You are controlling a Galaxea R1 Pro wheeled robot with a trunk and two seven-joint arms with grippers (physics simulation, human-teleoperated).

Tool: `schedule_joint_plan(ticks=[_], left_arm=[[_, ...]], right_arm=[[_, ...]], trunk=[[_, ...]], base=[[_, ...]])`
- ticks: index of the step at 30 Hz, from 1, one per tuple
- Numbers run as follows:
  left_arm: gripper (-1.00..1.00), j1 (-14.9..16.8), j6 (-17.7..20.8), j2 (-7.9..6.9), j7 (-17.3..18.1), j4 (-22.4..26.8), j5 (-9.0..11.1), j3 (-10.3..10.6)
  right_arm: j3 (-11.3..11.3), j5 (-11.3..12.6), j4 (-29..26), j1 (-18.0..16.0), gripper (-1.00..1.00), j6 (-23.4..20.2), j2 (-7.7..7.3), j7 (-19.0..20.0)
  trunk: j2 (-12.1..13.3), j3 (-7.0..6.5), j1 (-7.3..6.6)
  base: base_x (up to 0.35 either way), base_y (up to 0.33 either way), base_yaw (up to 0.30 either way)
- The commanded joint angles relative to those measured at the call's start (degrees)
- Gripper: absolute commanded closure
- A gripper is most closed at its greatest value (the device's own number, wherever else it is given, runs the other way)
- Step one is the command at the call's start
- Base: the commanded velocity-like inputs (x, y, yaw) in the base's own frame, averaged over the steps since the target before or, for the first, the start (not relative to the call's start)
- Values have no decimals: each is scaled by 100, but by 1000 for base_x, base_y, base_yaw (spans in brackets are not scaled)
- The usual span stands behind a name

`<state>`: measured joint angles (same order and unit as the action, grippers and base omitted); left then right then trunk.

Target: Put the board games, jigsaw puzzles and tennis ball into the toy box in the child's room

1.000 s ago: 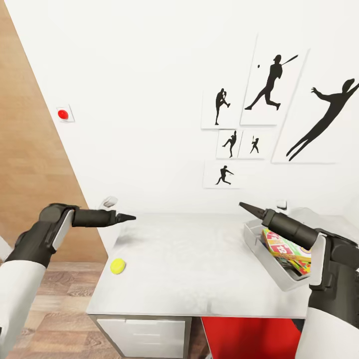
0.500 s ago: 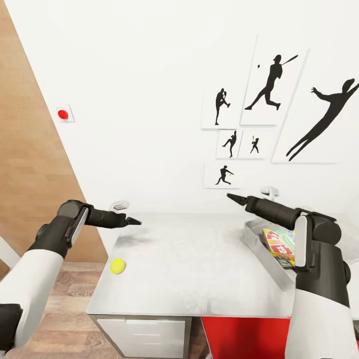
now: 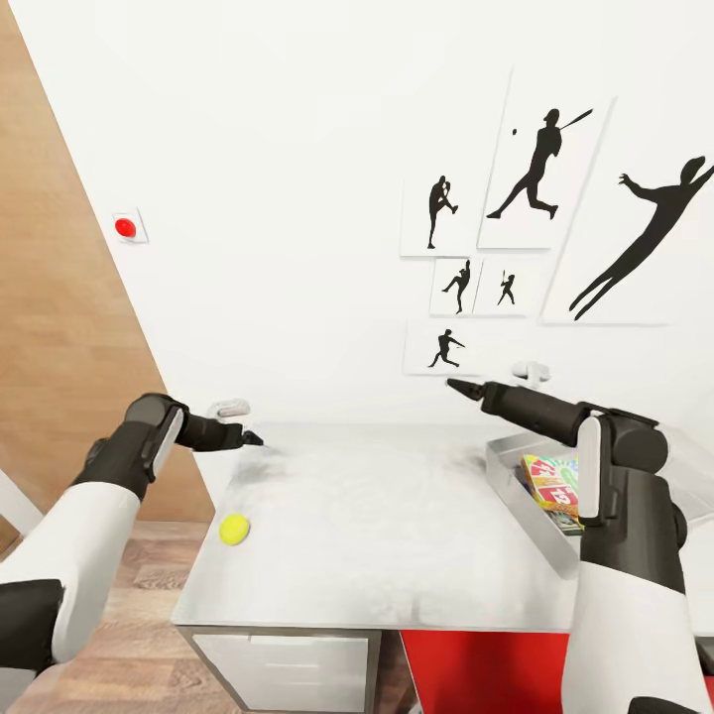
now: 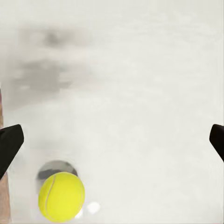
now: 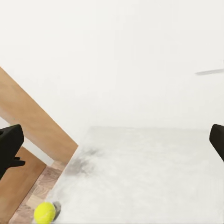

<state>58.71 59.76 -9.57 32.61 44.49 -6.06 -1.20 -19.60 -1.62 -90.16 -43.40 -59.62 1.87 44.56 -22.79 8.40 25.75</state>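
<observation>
Small fuzzy yellow-green tennis ball [image 3: 234,529] is lying on the glossy pale grey table [image 3: 387,535] near its left edge, untouched. Left gripper [image 4: 112,140] is hovering above the table just behind the ball, jaws spread wide, holding nothing. Right gripper [image 5: 112,140] is hanging raised over the table's far right side, also wide open and empty. Shallow grey toy box [image 3: 526,511] is sitting at the table's right, colourful printed game boxes [image 3: 551,486] inside.

No text can be read with certainty. Large red and white marks are printed on the flat yellow and green game box [image 3: 551,479] in the shallow grey tray [image 3: 516,491], but they stay illegible.
</observation>
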Motion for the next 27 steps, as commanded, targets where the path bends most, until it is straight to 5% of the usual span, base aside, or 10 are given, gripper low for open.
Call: schedule_joint_plan(ticks=[1,7,27], left_arm=[[-100,6,17,7,-73,-1,-62,-201],[-100,8,7,37,-597,-80,-78,-618],[-100,9,-5,131,-801,-1148,-86,-641]], right_arm=[[41,-25,10,-6,-100,-38,12,31],[183,-31,45,9,-100,-38,-14,32],[182,-30,69,-1,-100,-38,-29,36]], trunk=[[-13,13,4],[-13,13,4],[-13,42,4]], base=[[0,0,0],[0,0,0],[0,0,0]])
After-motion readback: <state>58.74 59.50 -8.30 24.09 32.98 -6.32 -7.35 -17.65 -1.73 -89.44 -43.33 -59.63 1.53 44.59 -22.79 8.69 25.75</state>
